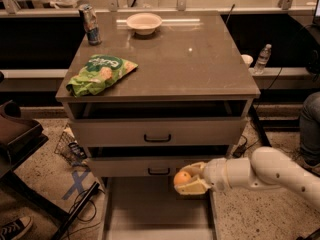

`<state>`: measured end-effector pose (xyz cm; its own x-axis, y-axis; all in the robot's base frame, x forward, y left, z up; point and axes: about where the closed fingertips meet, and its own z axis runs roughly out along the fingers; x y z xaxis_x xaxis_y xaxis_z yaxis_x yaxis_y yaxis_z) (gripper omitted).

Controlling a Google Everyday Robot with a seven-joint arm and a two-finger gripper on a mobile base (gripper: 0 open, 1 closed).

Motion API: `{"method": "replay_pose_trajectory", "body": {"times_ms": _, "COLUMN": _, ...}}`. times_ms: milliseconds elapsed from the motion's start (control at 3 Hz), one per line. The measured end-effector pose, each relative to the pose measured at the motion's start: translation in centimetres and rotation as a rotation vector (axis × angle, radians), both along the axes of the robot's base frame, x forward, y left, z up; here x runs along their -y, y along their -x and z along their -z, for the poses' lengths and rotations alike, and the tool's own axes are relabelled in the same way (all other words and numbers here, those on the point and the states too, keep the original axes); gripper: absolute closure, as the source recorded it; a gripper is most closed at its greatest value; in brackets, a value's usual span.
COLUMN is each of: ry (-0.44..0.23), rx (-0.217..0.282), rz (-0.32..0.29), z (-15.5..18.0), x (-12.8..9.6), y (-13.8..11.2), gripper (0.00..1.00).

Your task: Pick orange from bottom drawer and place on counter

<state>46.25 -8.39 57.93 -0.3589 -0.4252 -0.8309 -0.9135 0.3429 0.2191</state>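
Observation:
My gripper (184, 179) reaches in from the right on a white arm and is shut on the orange (182, 177), a small round fruit held between its pale fingers. It holds the orange above the right side of the open bottom drawer (150, 209), just in front of the middle drawer's black handle. The drawer's pale floor shows nothing else. The counter (190, 64) is the glossy brown top of the grey cabinet, above and behind the gripper.
On the counter lie a green snack bag (99, 74) at the front left, a can (90, 25) at the back left and a pale bowl (144, 23) at the back. Cables and a wire basket (70, 146) lie on the floor left; a water bottle (262, 59) stands right.

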Motion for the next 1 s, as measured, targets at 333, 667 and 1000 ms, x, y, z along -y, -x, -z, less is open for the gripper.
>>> {"method": "replay_pose_trajectory", "body": {"times_ms": 333, "ry": 0.024, "rx": 0.043, "rz": 0.031, "z": -8.1, "x": -1.2, "y": -0.3, "gripper": 1.0}}
{"method": "replay_pose_trajectory", "body": {"times_ms": 667, "ry": 0.044, "rx": 0.097, "rz": 0.057, "z": -14.0, "x": -2.3, "y": -0.2, "gripper": 1.0}}
{"method": "replay_pose_trajectory", "body": {"times_ms": 1000, "ry": 0.059, "rx": 0.15, "rz": 0.139, "z": -18.3, "x": -2.4, "y": -0.4, "gripper": 1.0}}
